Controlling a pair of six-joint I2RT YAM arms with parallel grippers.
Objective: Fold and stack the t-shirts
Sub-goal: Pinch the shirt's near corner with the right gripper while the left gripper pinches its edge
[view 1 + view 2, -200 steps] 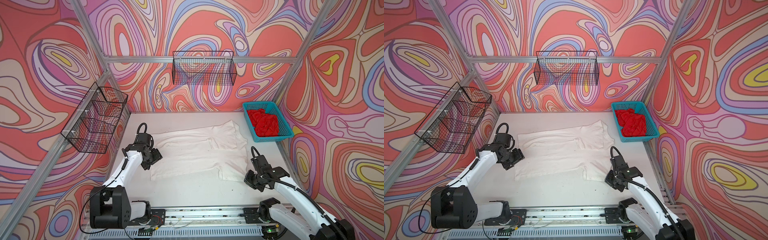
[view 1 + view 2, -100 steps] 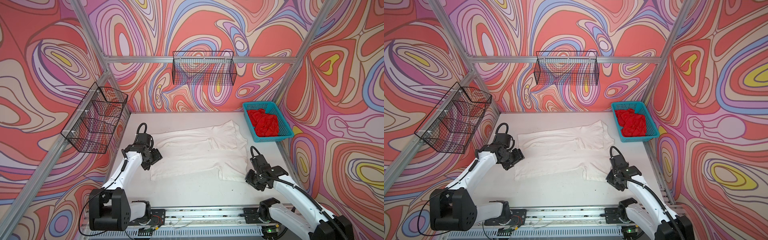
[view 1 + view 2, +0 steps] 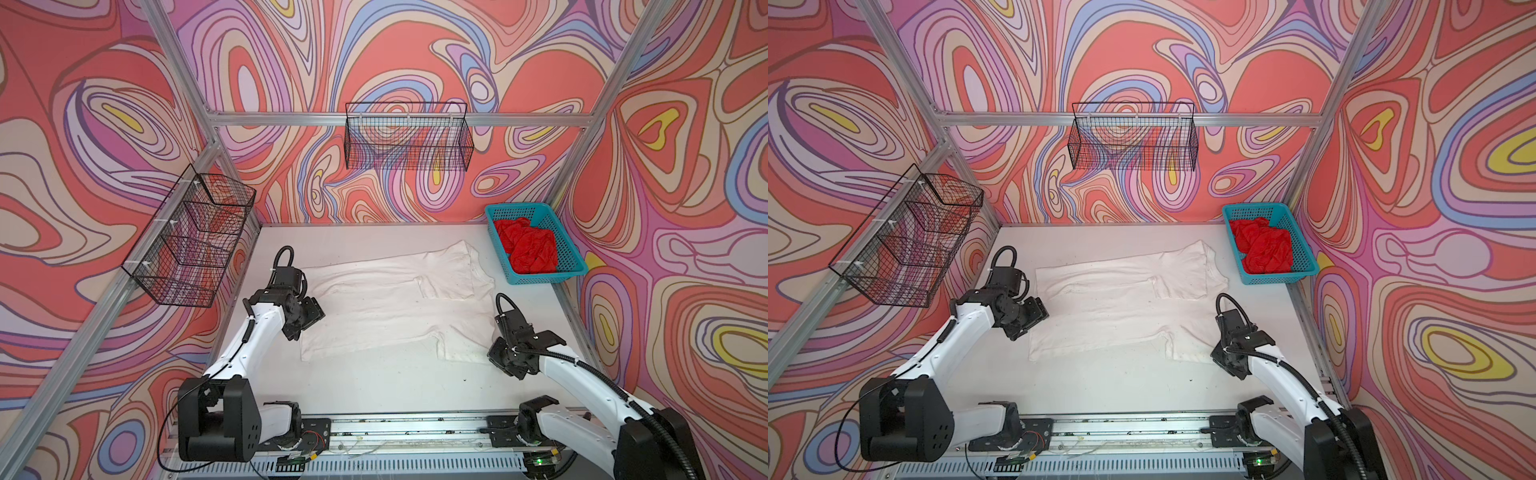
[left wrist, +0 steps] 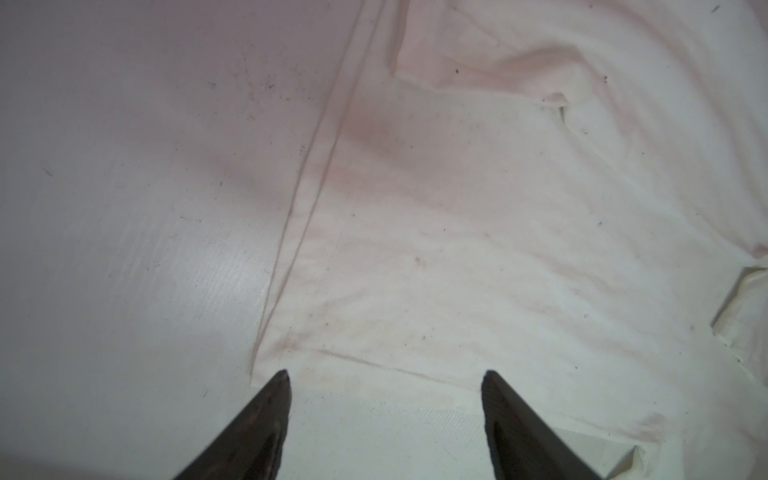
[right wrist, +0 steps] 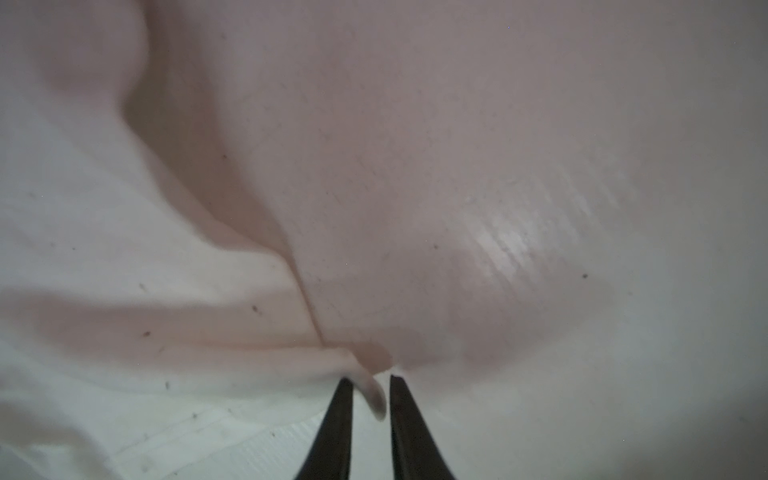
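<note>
White t-shirt [image 3: 386, 307]: lies spread flat across the middle of the white table [image 3: 374, 386], collar end toward the teal basket, hem toward the left arm; plain white cloth with faint dark specks, soft wrinkles, one sleeve folded in over the body, the other sleeve lying out at the near edge.
Red t-shirt [image 3: 528, 249]: bright red, crumpled in a heap inside the teal basket [image 3: 569, 259], which sits at the table's far right corner, just beside the white shirt's collar end.
Left gripper [image 4: 384, 376]: fingers wide apart, tips poised just over the hem corner of the white shirt; nothing between them.
Right gripper [image 5: 371, 380]: fingers nearly together at the shirt's near right edge, a small curl of white cloth pinched between the tips.
Wire baskets: black, one on the back wall [image 3: 409, 143], one on the left wall [image 3: 189, 241].
</note>
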